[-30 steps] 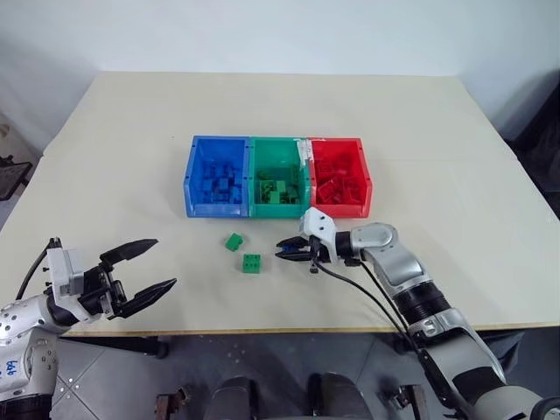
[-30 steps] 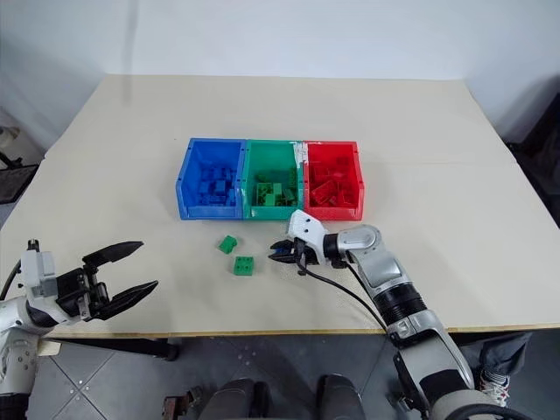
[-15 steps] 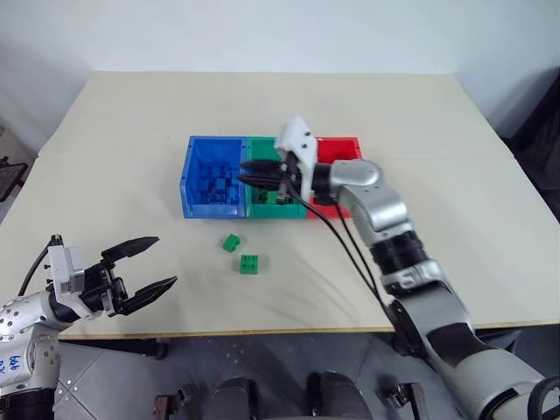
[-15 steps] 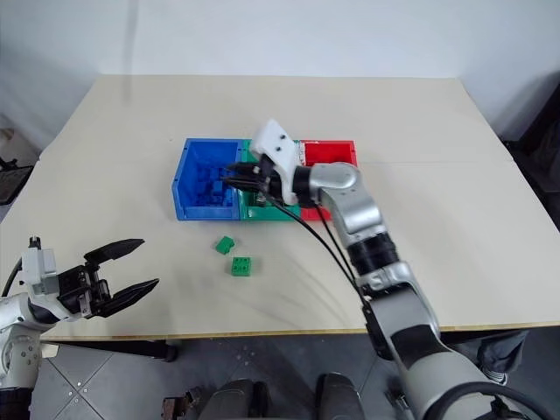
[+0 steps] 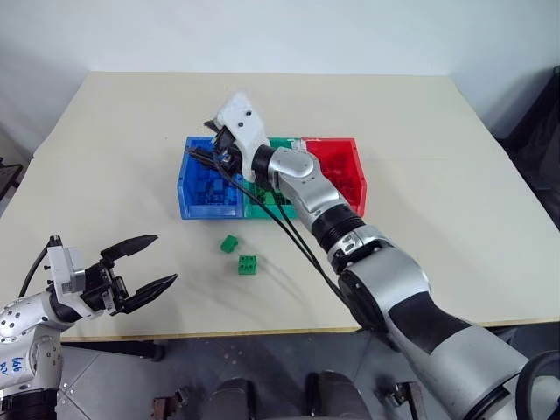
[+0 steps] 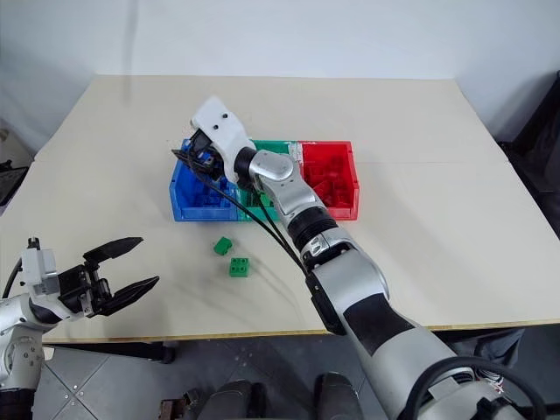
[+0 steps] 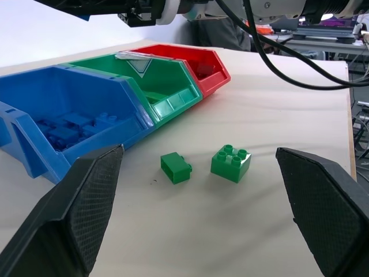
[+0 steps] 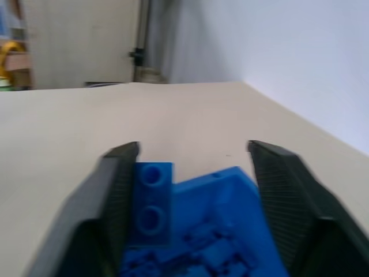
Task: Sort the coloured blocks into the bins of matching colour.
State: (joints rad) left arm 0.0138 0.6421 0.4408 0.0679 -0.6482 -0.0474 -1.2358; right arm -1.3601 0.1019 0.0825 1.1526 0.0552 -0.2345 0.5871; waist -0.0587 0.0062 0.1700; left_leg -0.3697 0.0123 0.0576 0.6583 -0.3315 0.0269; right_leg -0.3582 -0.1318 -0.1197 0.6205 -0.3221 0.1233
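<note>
Since a second ago the blue block (image 8: 151,203) rose from the desk (image 5: 437,201) | now over the blue bin (image 5: 185,179), beside one finger of the spreading right pincer (image 8: 190,190) | advice: let it drop clear before withdrawing | two green blocks (image 5: 240,255) wait on the desk | left pincer (image 5: 140,269) gapes wide, empty

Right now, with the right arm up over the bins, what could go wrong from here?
1. The right gripper has opened, and the blue block sits against one finger above the blue bin; it could cling, or tumble out past the rim.
2. The right arm's cable hangs across the green bin and might snag it.
3. Two green blocks on the table lie near that cable's path.
</note>
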